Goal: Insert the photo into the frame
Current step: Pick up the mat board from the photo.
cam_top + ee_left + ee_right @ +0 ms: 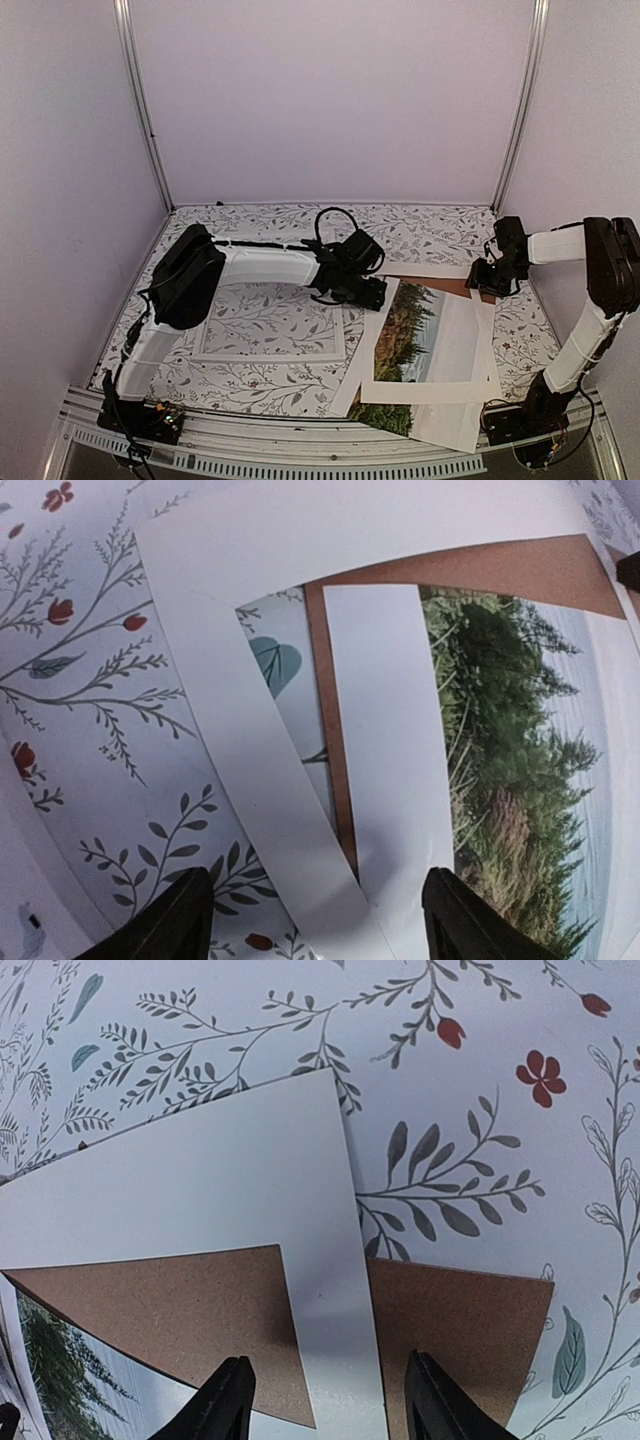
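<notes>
The photo (405, 335) lies flat right of centre, its conifers and misty sky showing through the window of a loose white mat (465, 345) that lies over it. The frame (268, 357), white-bordered with a clear pane, lies flat to its left, under the left arm. My left gripper (375, 297) hangs over the photo's far-left corner. In its wrist view the jaws (315, 925) stand open over the mat's strip (250, 770) and the photo's white margin (385, 730). My right gripper (482, 282) is open above the mat's far right corner (330, 1290).
A brown backing board (440, 284) lies under the mat and photo, and it pokes out past the mat's corner (460, 1330). The flowered tablecloth (280, 225) covers the table. White walls and metal posts enclose the back and sides.
</notes>
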You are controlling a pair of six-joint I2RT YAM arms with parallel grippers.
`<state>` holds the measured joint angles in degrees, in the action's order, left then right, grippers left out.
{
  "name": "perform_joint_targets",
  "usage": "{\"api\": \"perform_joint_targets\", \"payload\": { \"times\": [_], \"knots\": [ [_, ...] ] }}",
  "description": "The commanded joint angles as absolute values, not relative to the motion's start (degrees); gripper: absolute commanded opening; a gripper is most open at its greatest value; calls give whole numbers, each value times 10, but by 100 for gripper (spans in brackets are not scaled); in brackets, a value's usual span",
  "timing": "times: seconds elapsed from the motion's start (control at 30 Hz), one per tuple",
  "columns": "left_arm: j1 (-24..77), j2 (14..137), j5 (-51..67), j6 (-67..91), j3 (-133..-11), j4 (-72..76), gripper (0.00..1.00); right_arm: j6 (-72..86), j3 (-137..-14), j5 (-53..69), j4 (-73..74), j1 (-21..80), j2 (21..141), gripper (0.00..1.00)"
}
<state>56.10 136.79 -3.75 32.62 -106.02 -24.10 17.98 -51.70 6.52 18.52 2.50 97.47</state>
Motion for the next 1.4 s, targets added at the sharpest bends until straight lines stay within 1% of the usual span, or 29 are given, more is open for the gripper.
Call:
{"api": "perform_joint_targets", "payload": {
  "times": [0.0, 0.13, 0.33, 0.63, 0.8, 0.97, 1.17, 1.37],
  "knots": [
    [570, 1405, -89, 323, -1072, -266, 74, 195, -493, 119, 162, 24, 984, 52],
    [569, 1416, -121, 315, -1083, -282, 73, 199, -487, 119, 158, 24, 982, 51],
    [569, 1427, -161, 299, -1096, -294, 66, 199, -489, 124, 157, 24, 974, 51],
    [569, 1464, -200, 284, -1143, -323, 65, 200, -490, 134, 156, 24, 976, 51],
    [569, 1477, -216, 275, -1150, -334, 62, 198, -491, 130, 157, 24, 975, 53],
    [569, 1483, -231, 271, -1146, -339, 53, 201, -495, 122, 156, 24, 970, 56],
    [569, 1478, -244, 266, -1136, -339, 43, 199, -512, 116, 163, 24, 968, 58],
    [565, 1473, -225, 264, -1137, -333, 40, 196, -522, 112, 169, 24, 965, 58]
  ]
}}
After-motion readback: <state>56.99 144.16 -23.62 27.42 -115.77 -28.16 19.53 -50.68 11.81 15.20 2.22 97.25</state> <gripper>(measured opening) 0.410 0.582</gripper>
